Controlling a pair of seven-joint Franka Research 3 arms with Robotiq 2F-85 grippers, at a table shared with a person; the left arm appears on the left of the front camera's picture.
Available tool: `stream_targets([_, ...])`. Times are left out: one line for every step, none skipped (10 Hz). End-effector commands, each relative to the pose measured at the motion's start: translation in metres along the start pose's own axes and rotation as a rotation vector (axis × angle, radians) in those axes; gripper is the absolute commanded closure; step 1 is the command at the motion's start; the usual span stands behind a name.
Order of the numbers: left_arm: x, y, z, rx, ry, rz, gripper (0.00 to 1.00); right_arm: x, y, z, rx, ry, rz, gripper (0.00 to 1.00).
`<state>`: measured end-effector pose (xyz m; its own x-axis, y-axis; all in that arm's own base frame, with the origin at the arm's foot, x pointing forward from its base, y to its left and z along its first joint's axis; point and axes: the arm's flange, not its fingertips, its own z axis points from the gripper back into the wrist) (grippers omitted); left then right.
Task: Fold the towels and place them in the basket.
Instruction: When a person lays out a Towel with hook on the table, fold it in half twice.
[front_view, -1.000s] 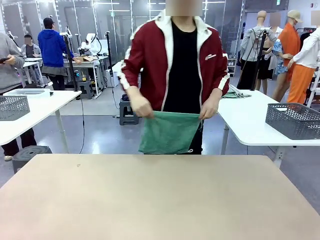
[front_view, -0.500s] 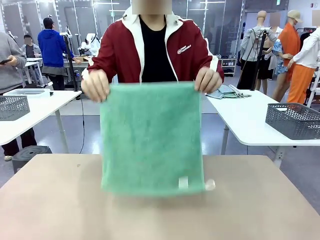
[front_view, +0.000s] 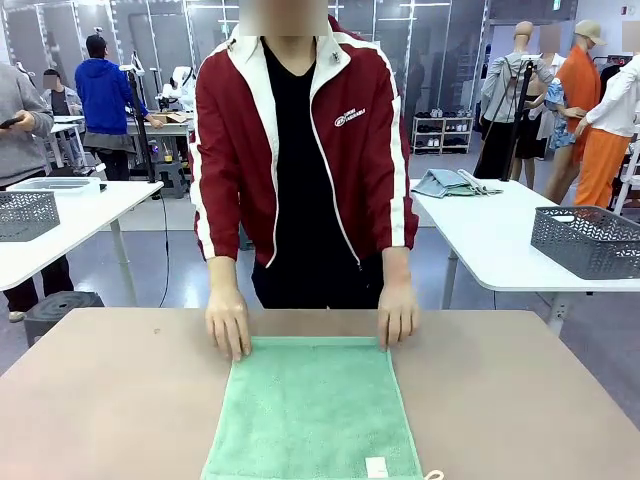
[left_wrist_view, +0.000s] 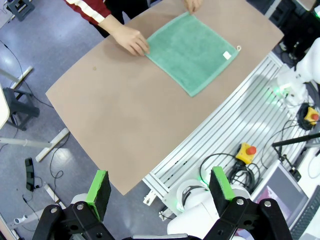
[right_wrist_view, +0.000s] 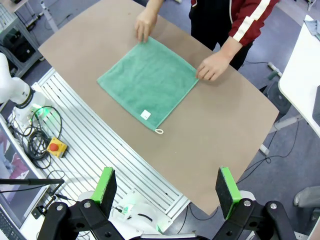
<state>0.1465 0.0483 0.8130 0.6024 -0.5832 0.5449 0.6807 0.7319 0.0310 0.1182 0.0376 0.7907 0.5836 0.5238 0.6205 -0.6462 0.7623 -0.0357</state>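
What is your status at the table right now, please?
Left gripper, right gripper open, empty, high above table. Mint towel spread flat. Person's hands on its far corners.

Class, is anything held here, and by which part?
The left gripper and right gripper: jaws open, empty. The person's hands pin the green towel's far corners.

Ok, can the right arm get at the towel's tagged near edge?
Probably yes: the towel lies flat, the person's hands hold only its far corners, and the open right gripper hangs above with nothing between.
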Motion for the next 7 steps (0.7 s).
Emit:
stream_targets([-0.0008,-0.0016,0.0003,-0.002,-0.004,-0.005,0.00,-0.0021,0.0038,0.0046,0.002,-0.014,0.016,0.00])
stream_targets([-0.0008,-0.0016,0.0003,-0.002,-0.004,-0.005,0.00,-0.0021,0.0038,0.0046,0.002,-0.014,0.016,0.00])
stream_targets([-0.0008,-0.0016,0.0003,-0.002,-0.004,-0.005,0.00,-0.0021,0.0038,0.0046,0.002,-0.014,0.016,0.00])
stream_targets([-0.0008,-0.0016,0.0003,-0.002,-0.004,-0.005,0.00,-0.0021,0.0038,0.0046,0.002,-0.014,0.016,0.00])
stream_targets([-0.0008,-0.0016,0.0003,-0.002,-0.004,-0.005,0.00,-0.0021,0.0038,0.0046,0.002,-0.014,0.016,0.00])
stream_targets([-0.0008,-0.0016,0.0003,-0.002,-0.004,-0.005,0.00,-0.0021,0.0038,0.0046,0.002,-0.014,0.016,0.00])
stream_targets([0.0000,0.0000,0.0000,0.000,0.000,0.000,0.00,0.0000,0.0000,0.0000,0.000,0.000,0.000,0.00])
